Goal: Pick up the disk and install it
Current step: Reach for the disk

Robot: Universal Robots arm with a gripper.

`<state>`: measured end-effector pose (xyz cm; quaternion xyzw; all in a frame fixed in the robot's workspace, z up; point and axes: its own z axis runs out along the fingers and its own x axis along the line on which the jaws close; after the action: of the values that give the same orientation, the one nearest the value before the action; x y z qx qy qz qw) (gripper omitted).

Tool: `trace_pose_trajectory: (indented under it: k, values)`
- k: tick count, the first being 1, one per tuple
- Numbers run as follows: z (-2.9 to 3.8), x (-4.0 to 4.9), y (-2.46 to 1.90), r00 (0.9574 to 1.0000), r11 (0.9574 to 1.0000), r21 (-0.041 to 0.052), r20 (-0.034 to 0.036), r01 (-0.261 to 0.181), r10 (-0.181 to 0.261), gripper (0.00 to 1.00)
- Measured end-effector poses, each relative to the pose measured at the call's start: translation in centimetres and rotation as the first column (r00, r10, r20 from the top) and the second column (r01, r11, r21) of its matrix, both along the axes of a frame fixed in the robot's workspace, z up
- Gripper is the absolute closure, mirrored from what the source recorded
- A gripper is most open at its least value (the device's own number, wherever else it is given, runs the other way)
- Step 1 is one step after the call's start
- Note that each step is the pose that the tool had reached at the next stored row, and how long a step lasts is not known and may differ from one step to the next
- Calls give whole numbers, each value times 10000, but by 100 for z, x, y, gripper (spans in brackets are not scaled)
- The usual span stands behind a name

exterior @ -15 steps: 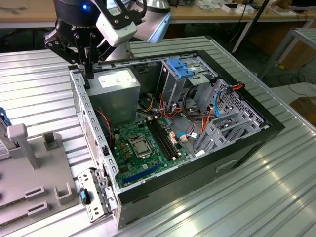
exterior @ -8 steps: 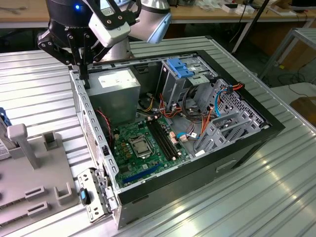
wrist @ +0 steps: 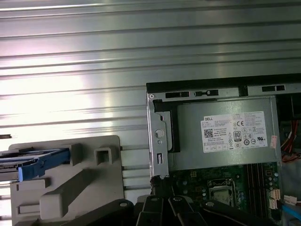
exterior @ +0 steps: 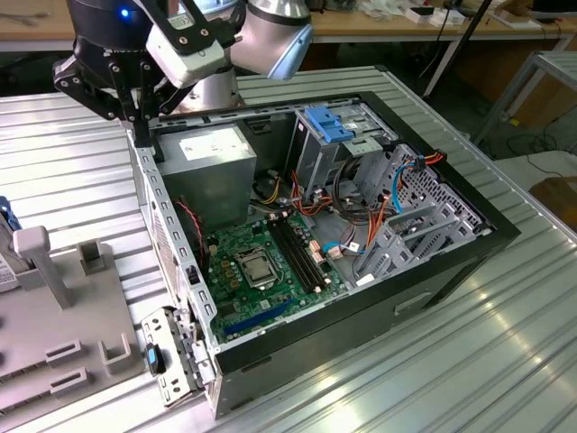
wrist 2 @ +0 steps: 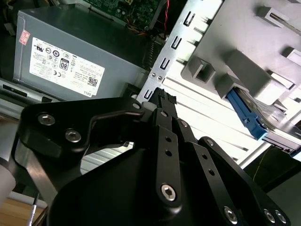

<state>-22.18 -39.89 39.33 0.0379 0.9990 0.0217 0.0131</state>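
Note:
The disk (wrist: 29, 160), silver with a blue plastic frame, stands on edge in a slot of the grey holder (wrist: 89, 183). In the second wrist view the disk (wrist 2: 251, 117) shows its blue edge in the same holder (wrist 2: 244, 28). In the exterior view the disk (exterior: 5, 225) is a blue sliver at the left border. My gripper (wrist 2: 162, 96) is shut with nothing in it. It hangs over the rear wall of the open computer case (exterior: 171, 244), beside the power supply, well apart from the disk. The black gripper (exterior: 140, 113) is at the exterior view's upper left.
The grey power supply box (exterior: 212, 167) with a white label fills the case's back corner. A silver drive cage with blue clips (exterior: 335, 126) sits further inside, with the green motherboard (exterior: 261, 266) and cables below. Everything rests on a ribbed metal table (exterior: 469, 361).

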Motion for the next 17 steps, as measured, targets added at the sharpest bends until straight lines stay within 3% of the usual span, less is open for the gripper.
trace_pose_trajectory:
  k: [11,17]
  values:
    - [0,-152,0,10000,10000,0,0,-1,1,89]
    - [0,-294,0,10000,10000,0,0,0,0,89]
